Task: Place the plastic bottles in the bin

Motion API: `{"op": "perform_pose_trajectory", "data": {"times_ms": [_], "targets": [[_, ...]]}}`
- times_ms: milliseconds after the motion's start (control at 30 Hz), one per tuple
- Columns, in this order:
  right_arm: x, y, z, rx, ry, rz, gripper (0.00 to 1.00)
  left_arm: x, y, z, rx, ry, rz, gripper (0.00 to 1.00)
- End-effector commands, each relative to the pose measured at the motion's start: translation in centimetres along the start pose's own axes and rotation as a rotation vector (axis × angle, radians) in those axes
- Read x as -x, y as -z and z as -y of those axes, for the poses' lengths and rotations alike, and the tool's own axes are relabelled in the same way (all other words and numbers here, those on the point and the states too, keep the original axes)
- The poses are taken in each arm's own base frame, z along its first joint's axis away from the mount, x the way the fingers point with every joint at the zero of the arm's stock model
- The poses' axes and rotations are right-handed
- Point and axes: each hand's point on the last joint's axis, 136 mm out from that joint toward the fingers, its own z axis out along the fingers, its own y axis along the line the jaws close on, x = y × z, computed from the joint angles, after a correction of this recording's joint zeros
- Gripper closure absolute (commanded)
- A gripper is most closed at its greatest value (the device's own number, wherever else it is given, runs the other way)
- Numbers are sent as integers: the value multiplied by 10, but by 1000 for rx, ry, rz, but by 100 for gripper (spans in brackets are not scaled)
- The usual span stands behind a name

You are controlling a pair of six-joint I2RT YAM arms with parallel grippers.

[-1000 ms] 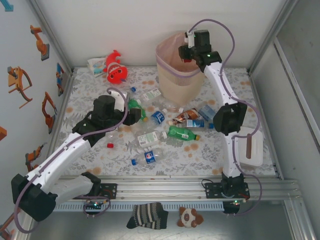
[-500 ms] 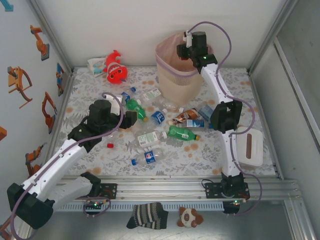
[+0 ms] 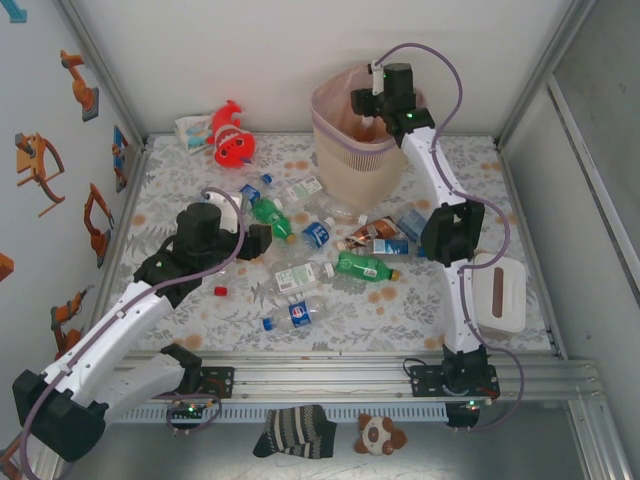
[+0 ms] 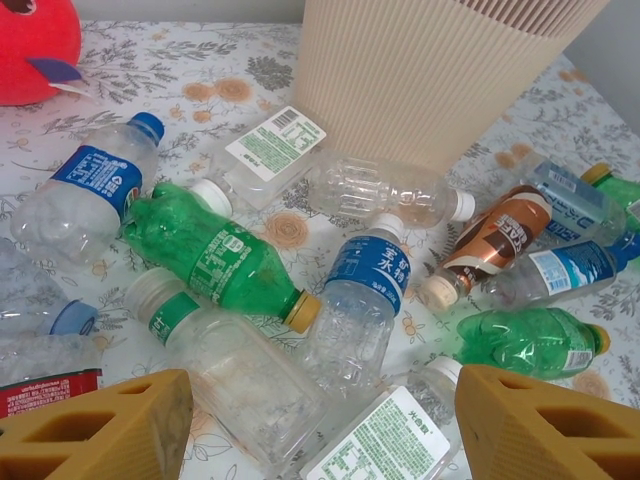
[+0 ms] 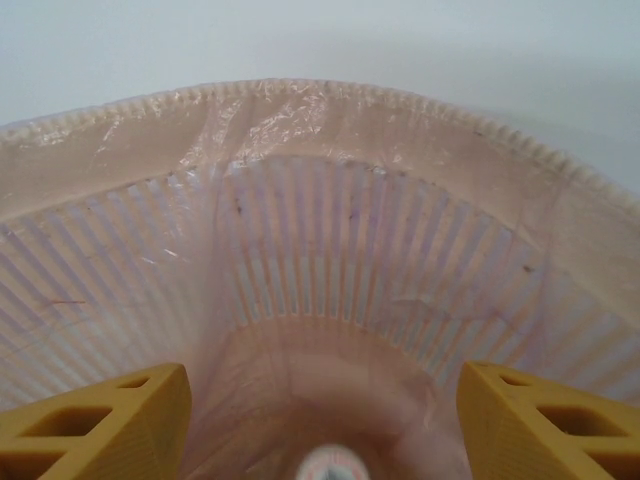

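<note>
Far side of the flowered table [image 3: 420, 320]: beige-pink bin [image 3: 345, 165], upright, with a translucent liner edged in purple. Directly over its mouth, right gripper [image 3: 368, 102], tilted toward the far inner wall. In the right wrist camera, yellow fingers [image 5: 110, 420] standing wide apart with nothing between them, the ribbed inner wall of the bin ahead, and low in the middle a small pale round thing, too little shown to name. In front of the bin, plastic bottles [image 3: 315, 270] scattered on their sides in a loose heap on the table, all outside the bin. Well above the left edge of this heap, left gripper [image 4: 320, 425], jaws apart, the gap empty, no bottle clamped. Ahead of it: green bottle [image 4: 215, 255] with a yellowish cap, lying against a clear bottle with green band [image 4: 230, 380]; just right of these, blue-labelled bottle [image 4: 365, 290]; further right, brown bottle [image 4: 495, 240] and second green bottle [image 4: 530, 345]; along the foot of the bin, bare clear bottle [image 4: 385, 190]. Left of the bin, near the back wall and apart from the heap, red plush fish [image 3: 230, 135]. Beside the right arm, white box [image 3: 500, 295].
</note>
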Motion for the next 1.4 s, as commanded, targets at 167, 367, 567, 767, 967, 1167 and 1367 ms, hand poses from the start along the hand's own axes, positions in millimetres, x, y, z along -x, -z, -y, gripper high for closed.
{"op": "perform_pose_trajectory", "data": {"times_ms": [167,367,567,767,967,1167,1367], "targets": [[27,18,3,-13,20,58,31,-9,3,-10,38,21,-14,31],[55,46,0,-3,30,104,31,-19,1,-21,88,42,-48,31],[79,80,-4,11,43,138,33,-34,2,-40,182,77,-94,31],[94,120,-10,34,43,139,34,-52,2,-62,286,136,-166,32],[84,157,-18,79,12,93,36,-75,4,-81,391,199,-265,32],[62,188,-26,124,-30,31,38,-99,-5,-95,450,241,-390,32],[23,210,-33,163,-80,-51,39,-103,-16,-108,514,187,-460,32]]}}
